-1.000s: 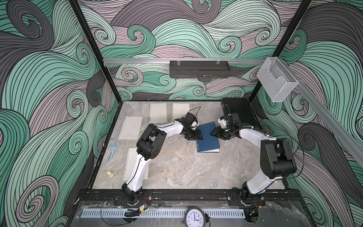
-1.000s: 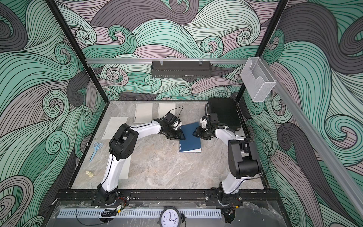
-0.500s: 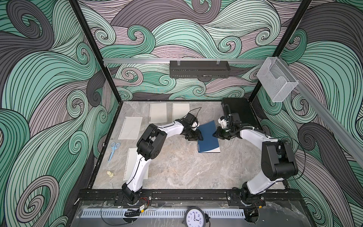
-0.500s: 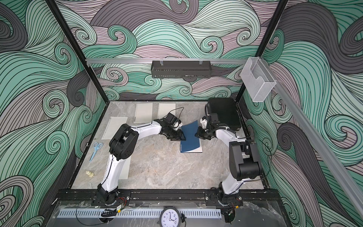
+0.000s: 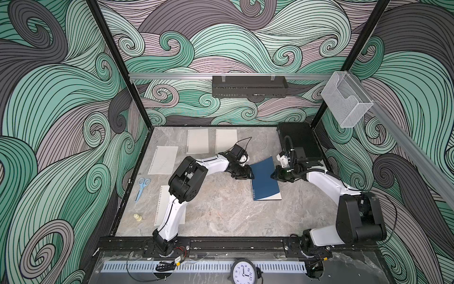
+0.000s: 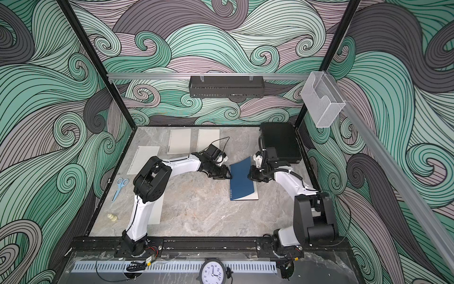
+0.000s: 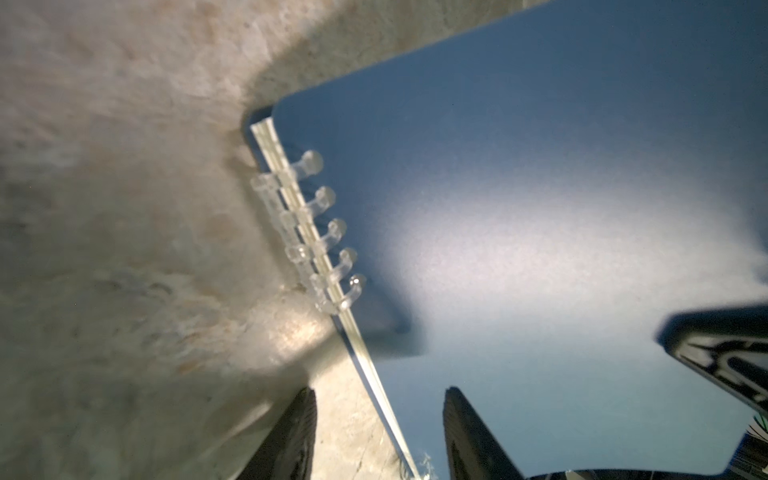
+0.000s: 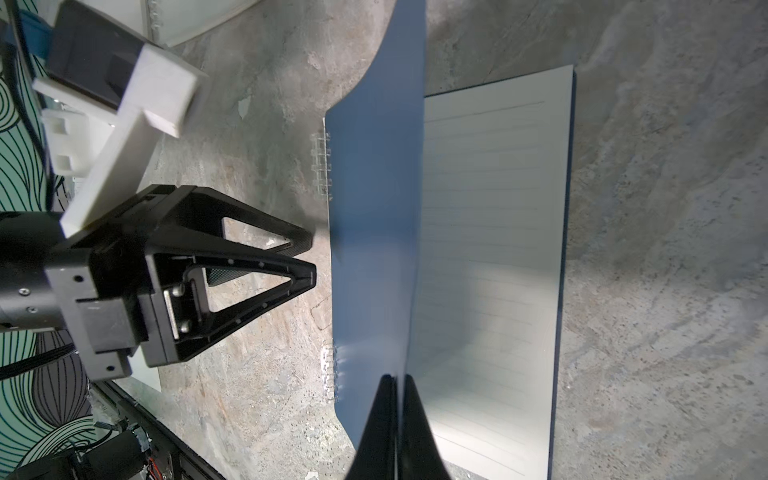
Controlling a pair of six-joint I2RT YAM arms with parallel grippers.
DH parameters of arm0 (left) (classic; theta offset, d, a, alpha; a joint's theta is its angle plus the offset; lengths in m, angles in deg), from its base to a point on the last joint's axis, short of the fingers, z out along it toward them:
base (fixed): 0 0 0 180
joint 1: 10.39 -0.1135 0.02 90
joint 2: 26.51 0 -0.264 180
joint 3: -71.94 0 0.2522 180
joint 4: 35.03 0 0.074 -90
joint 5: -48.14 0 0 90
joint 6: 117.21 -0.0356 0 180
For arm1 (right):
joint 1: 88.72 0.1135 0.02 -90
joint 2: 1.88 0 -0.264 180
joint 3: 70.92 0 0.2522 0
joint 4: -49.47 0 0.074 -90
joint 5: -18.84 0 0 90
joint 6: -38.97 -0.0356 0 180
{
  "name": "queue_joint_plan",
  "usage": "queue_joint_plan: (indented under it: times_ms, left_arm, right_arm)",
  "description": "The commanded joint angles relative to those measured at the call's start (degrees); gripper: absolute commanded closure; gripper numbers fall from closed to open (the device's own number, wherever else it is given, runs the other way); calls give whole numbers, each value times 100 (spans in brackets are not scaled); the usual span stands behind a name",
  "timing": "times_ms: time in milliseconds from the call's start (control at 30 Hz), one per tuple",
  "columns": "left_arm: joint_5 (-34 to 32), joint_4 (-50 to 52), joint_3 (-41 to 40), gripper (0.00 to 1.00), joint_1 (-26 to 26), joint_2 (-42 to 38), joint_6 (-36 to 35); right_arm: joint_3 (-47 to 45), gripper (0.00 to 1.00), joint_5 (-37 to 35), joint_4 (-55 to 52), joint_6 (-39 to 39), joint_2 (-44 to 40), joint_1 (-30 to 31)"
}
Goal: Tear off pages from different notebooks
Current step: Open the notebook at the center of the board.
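Blue cover point(image 8: 374, 249) pinched by R hand point(image 8: 397, 376) (reaching low).

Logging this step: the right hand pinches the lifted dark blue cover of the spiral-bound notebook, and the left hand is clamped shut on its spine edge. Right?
Not quite: the left hand is open, jaws apart at the spine edge, as the right wrist view shows. The right hand does pinch the lifted dark blue cover of the spiral-bound notebook.

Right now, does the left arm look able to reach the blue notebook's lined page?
Probably not directly: the blue cover, pinched and raised by the right claw, stands between the open left claw and the lined page. It would have to come over the cover.
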Motion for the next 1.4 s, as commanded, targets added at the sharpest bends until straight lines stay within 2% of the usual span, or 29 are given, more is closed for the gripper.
queue_joint_plan:
  times_ms: [0,100,333,767,1367]
  left_arm:
    - [-187,121,-15,50,-3,-323,-82]
    - [-255,165,-58,50,-78,-453,-135]
    - [-260,154,-299,50,-372,-784,-220]
    - [-396,31,-1034,50,-1012,-1327,-254]
    - [-452,-21,-1354,50,-1270,-1487,-264]
  right_arm:
    - [89,88,-26,-186,89,-54,42]
    - [135,81,-15,-141,33,-127,65]
    - [249,76,14,-183,-8,-330,206]
    - [733,72,42,-234,-90,-515,885]
    - [1707,67,268,33,-57,538,2022]
